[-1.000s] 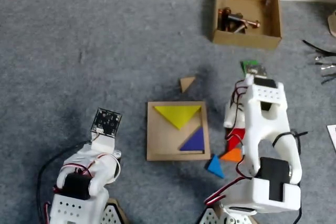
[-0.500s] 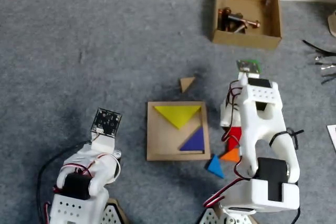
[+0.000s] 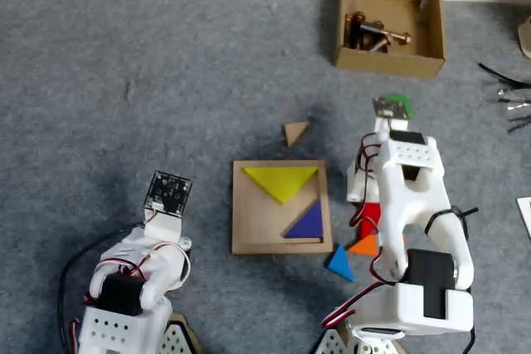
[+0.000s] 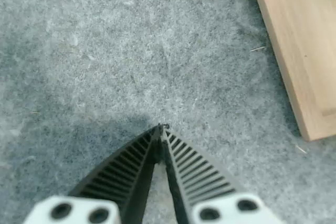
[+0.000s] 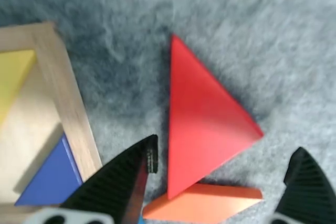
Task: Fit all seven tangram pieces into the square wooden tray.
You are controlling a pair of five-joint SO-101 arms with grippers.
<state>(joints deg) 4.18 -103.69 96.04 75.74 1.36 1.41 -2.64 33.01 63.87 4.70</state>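
While the square wooden tray (image 3: 239, 205) lies flat near the middle of the grey worktop (image 3: 124, 80), two pieces sit inside it. A yellow triangle (image 3: 280, 181) runs along the far edge with its point turned towards the arms, and a dark blue piece (image 3: 305, 223) fills the near right corner against the tray's wall.

The other visible pieces lie loose on the worktop. A small wood-coloured triangle (image 3: 294, 132) rests just beyond the tray's far edge. To the right of the tray, a red triangle (image 5: 202, 116) lies flat. An orange piece (image 5: 202, 201) sits at its near corner, so close that the two seem to touch. A light blue triangle (image 3: 339, 262) sits just off the tray's near right corner, beside the orange one.

The right gripper (image 5: 226, 157) is spread wide, with one finger between the tray's wall and the red triangle and the other out past the triangle's far side. It holds nothing. The left gripper (image 4: 160, 129) is clenched tip to tip on nothing, above bare worktop to the left of the tray.

A cardboard box (image 3: 388, 62) stands at the far right, well apart from the tray, with copper-coloured metal parts (image 3: 373, 32) inside.
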